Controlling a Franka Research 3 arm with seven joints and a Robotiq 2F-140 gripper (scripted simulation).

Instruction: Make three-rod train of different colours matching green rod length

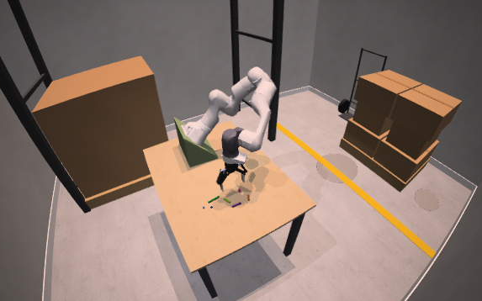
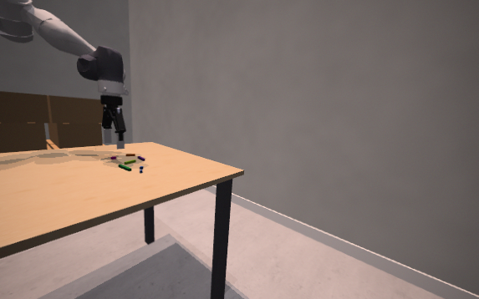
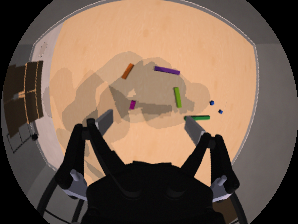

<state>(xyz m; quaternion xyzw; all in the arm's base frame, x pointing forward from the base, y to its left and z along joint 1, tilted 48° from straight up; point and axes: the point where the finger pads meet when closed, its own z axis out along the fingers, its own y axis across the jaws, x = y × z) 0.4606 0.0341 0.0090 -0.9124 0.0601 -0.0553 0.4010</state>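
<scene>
Nearest, at the left end of the group of rods on the pale wooden tabletop [image 1: 183, 227] [image 2: 78, 192] [image 3: 150, 30] as the top view shows it, lie two tiny blue rods, the left blue rod [image 1: 203, 207] [image 2: 141, 171] [image 3: 220, 111] and the right blue rod [image 1: 211, 207] [image 2: 141, 168] [image 3: 212, 102], a little apart. Next inward come the purple rod [image 1: 236, 205] [image 2: 141, 158] [image 3: 167, 70], the mid-length lime rod [image 1: 227, 200] [image 2: 129, 162] [image 3: 177, 97] and the long green rod [image 1: 214, 199] [image 2: 124, 167] [image 3: 200, 117], the measure to match, lying flat and slanted. The orange rod [image 1: 248, 198] [image 2: 130, 154] [image 3: 128, 71] sits more toward the right corner, with the short magenta rod [image 1: 239, 190] [image 2: 114, 158] [image 3: 132, 104] farther in. Beyond and above them hang the jaws, spread wide and holding nothing. No train is built; the work looks to be at the stage of choosing and approaching a first rod. Only one blue, magenta and lime add up to green's eight, so lime seems a sensible anchor. The next move likely calls for turning the jaws across the chosen rod and lowering them straight down without nudging its neighbours; the spare blue must end up clear of the train.
</scene>
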